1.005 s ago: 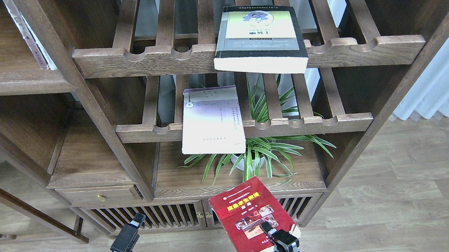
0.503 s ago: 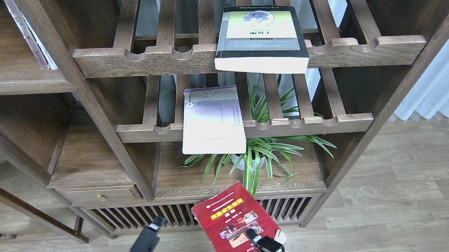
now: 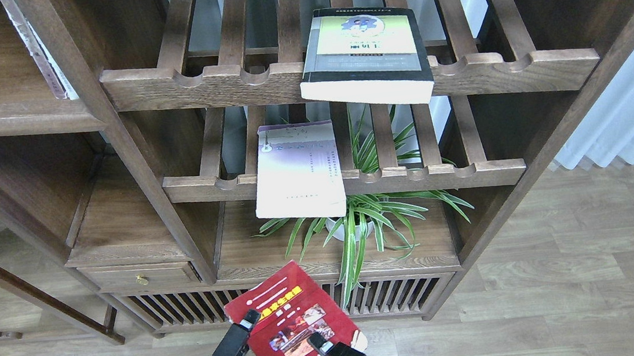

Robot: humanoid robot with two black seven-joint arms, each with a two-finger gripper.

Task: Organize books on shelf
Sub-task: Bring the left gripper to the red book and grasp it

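The right claw (image 3: 326, 347) is gripping the red book (image 3: 293, 325) at its lower right corner, one finger lying across the cover by the photos; the book is hanging in the air in front of the low slatted cabinet doors (image 3: 202, 311), tilted with its top edge leaning to the left; the left claw (image 3: 244, 324) is reaching up along the book's left edge, its tip just beside or touching the cover, and whether its fingers are apart or together I cannot tell, since they are showing as one dark shape. The yellow-green book (image 3: 364, 54) is lying flat on the upper slatted rack (image 3: 215, 86), its thick page edge jutting over the notched front rail; the lavender-white book (image 3: 298, 168) is lying on the lower slatted rack (image 3: 439, 175), overhanging its front rail too. A spider plant (image 3: 373, 219) in a white pot is standing on the wooden surface (image 3: 254, 254) beneath that rack; the solid plank shelf (image 3: 3, 118) at upper left is carrying a thin white-spined book (image 3: 37, 51) leaning against the upright post.
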